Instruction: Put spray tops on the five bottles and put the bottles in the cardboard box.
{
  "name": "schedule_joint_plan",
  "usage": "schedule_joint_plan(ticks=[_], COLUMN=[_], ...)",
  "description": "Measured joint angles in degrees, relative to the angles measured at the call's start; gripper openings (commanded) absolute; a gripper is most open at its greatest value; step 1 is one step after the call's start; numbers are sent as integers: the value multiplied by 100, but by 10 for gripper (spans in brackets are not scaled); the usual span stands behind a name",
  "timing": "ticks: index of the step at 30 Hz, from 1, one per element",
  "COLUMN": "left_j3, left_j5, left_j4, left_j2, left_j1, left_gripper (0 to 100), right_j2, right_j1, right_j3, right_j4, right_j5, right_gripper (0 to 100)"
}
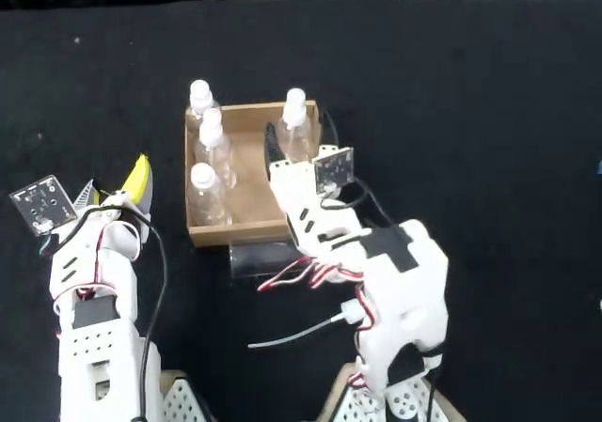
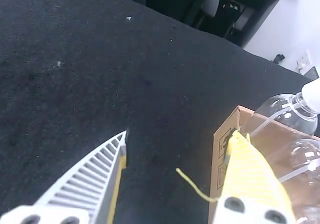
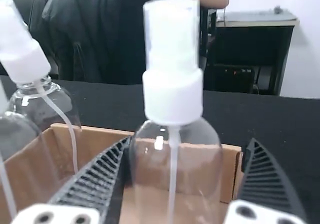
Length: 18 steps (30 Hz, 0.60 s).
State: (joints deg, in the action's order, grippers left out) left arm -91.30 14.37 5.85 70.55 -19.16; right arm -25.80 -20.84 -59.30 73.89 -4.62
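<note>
From above, four capped bottles (image 1: 213, 149) stand in the cardboard box (image 1: 240, 229), the right claw (image 1: 299, 138) at one; the left wrist view has the left claw (image 2: 179, 134) apart, empty, beside the box — the right wrist view shows jaws apart around that bottle (image 3: 172, 169), so placing looks done — next, withdraw without tipping it.

box (image 1: 191, 173): near right corner hidden under right arm (image 1: 376, 262) in high view. In left wrist view box cut by picture edge, one corner behind yellow finger (image 2: 250, 174) of left claw (image 2: 179, 133).
bottle (image 3: 172, 89) between fingers of right claw (image 3: 190, 143): base cut off by picture edge, contact with fingers unclear.
second bottle (image 3: 30, 97): cropped at picture edge.
clear bottle without its top, lying in front of box: partly under wires (image 1: 301, 273).
Both arm bases cut off at high view's lower edge.
</note>
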Motion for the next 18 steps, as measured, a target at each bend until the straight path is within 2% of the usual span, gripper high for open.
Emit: schedule_joint_plan(ticks=[10, 18], left_j3=[0, 0], left_j5=[0, -9], left_j4=[0, 0], left_j2=[0, 0], left_j1=[0, 0], left_gripper=[295, 295], right_j2=[993, 2057], right_j1=[0, 0], right_j3=[-176, -835], right_j4=[-897, -923], right_j5=[0, -343], right_gripper=[301, 301])
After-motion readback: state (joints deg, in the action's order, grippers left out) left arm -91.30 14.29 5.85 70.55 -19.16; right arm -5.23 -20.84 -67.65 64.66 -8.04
